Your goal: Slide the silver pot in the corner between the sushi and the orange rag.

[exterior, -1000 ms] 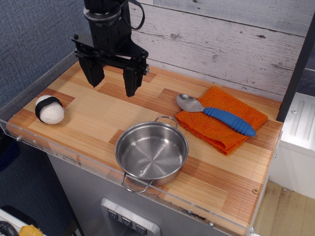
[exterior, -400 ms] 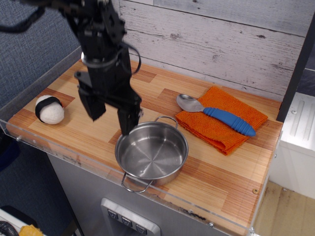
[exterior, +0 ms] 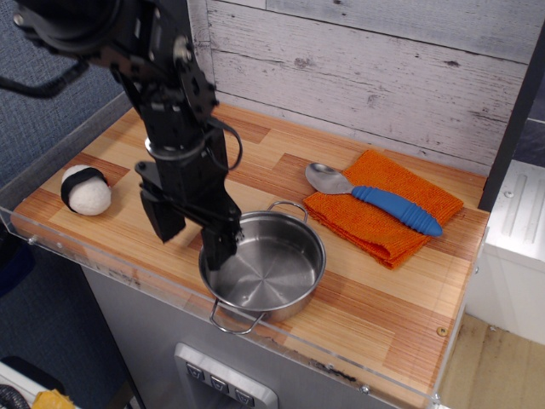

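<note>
Silver pot [exterior: 264, 271] near desk [exterior: 383, 298] front edge, between sushi [exterior: 85, 189] at left and orange rag [exterior: 383, 207] at right. Gripper [exterior: 194, 240] spread apart, straddling left rim: one of the fingers [exterior: 220, 249] inside, other outside.

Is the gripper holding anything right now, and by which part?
Nothing is held yet. The gripper is open, straddling the near-left rim of the silver pot: one of its fingers is inside the pot, the other outside on the table.
</note>
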### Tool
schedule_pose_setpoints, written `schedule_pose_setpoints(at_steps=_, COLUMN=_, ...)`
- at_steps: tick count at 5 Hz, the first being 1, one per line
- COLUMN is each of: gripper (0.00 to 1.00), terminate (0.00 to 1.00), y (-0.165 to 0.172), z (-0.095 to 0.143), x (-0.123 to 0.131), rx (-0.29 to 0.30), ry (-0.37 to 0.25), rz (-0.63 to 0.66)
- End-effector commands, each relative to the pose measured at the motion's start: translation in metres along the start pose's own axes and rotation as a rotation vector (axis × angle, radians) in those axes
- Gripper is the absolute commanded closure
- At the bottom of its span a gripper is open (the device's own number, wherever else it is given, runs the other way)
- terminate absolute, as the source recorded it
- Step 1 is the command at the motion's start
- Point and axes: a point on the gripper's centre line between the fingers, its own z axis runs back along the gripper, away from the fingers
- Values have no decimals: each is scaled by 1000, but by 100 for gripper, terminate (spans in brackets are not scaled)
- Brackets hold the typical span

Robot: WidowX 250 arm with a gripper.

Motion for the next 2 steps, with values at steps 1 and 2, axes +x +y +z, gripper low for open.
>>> schedule_pose_setpoints(at_steps=1, gripper=100, terminate=0, y=-9, z=-3, x=9, rx=30, ry=-44, rz=-29)
schedule_pose_setpoints(at_steps=2, gripper=100, terminate=0, y=-8, z=-1, x=8, rx=40, ry=-47, rz=-20)
